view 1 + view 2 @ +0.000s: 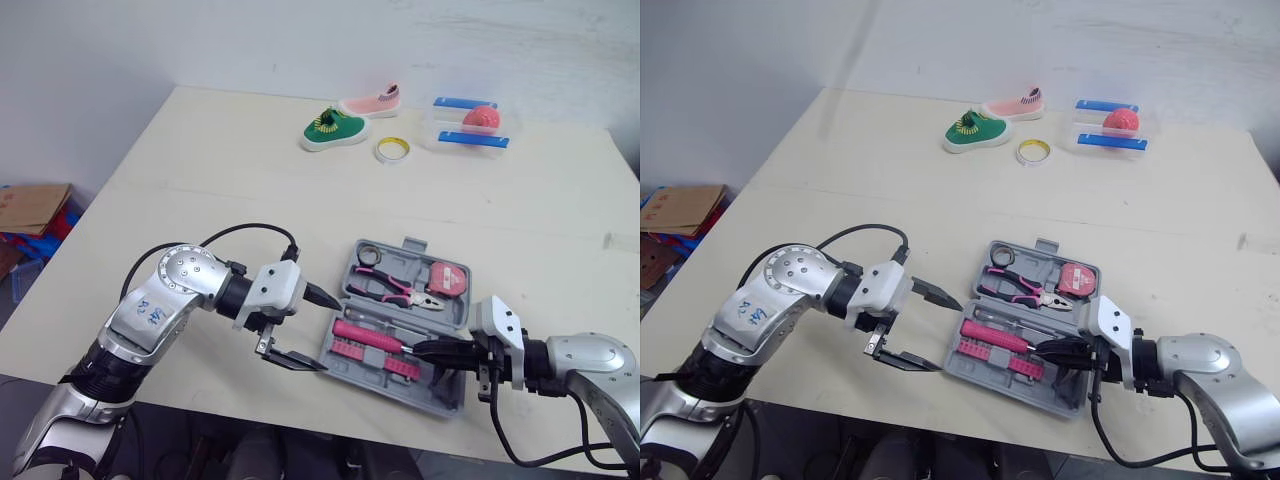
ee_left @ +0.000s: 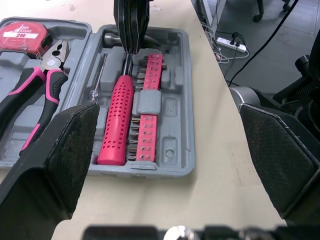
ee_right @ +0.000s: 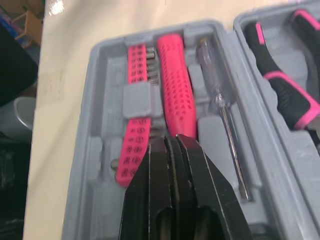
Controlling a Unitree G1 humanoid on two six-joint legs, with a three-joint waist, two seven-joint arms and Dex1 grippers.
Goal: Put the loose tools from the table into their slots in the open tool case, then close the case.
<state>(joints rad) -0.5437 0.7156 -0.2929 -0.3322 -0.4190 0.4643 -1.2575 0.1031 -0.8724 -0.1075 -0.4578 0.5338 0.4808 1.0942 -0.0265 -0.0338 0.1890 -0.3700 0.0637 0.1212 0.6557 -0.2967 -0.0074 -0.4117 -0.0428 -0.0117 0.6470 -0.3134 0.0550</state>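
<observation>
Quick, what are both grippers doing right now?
Left gripper: open, holding nothing.
Right gripper: shut, tips over the pink-handled tool in the tool case.

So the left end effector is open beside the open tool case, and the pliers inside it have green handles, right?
Not quite: the pliers have pink and black handles, not green, as the left eye view shows. The rest holds: the left end effector is open beside the open tool case.
</observation>
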